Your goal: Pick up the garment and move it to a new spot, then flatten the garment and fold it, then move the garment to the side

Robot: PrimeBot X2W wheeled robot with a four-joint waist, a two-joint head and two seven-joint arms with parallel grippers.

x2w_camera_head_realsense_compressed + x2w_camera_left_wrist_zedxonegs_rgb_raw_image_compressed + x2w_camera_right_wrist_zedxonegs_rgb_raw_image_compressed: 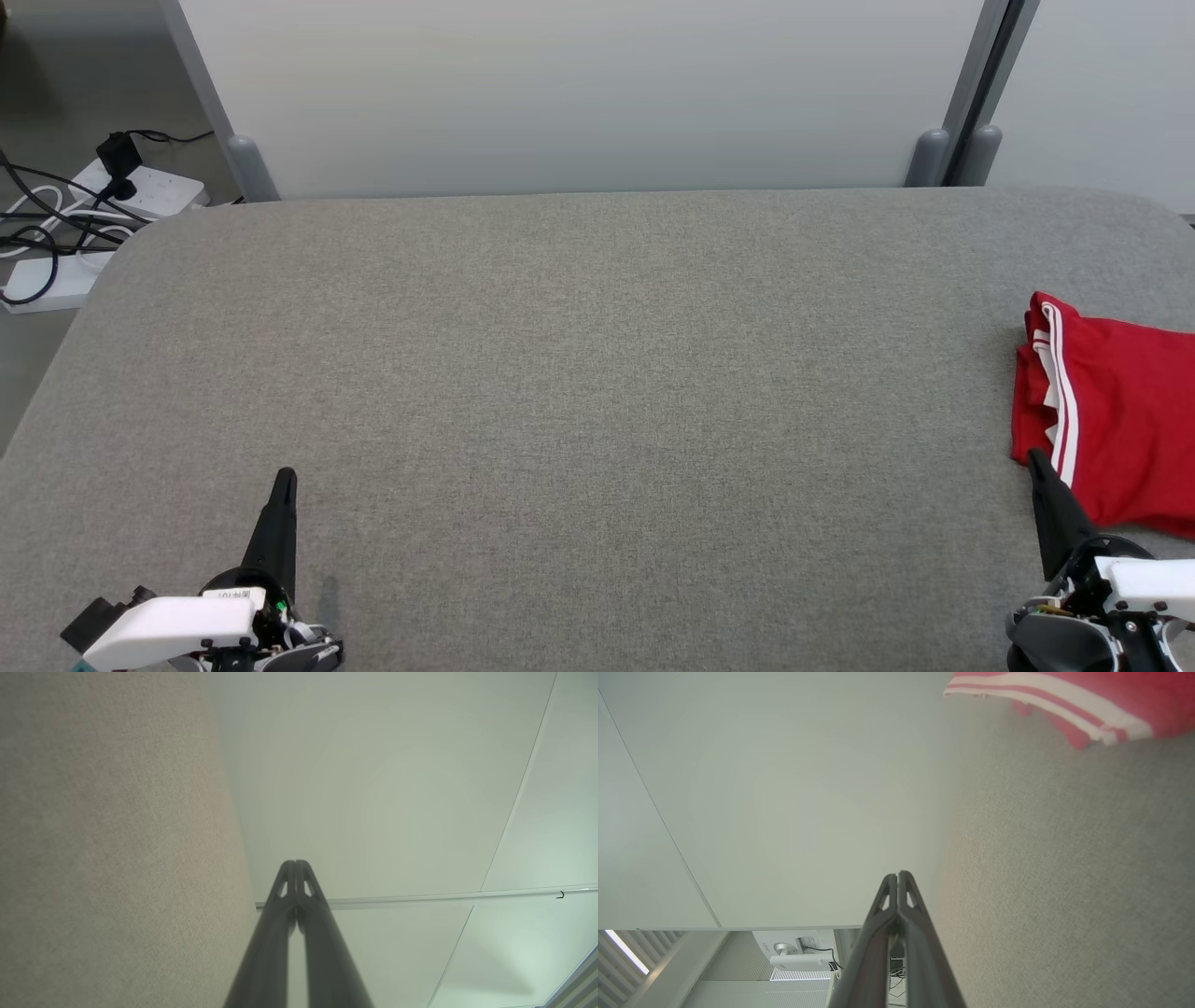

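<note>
The garment (1116, 411) is red with white stripes along one edge; it lies folded at the far right of the grey table (597, 392), partly cut off by the head view's edge. The right wrist view catches its striped edge (1045, 695) at the top. My right gripper (1034, 457) is shut, its tip just at the garment's near left corner; whether it touches the cloth I cannot tell. My left gripper (285, 476) stands shut and empty over the table's near left. Both wrist views show fingertips pressed together (295, 862) (897, 873).
Pale partition panels (579, 93) stand behind the table's far edge on grey posts (934, 154). On the floor at the far left lie white power strips (140, 191) with black cables. The table's wide grey middle is bare cloth.
</note>
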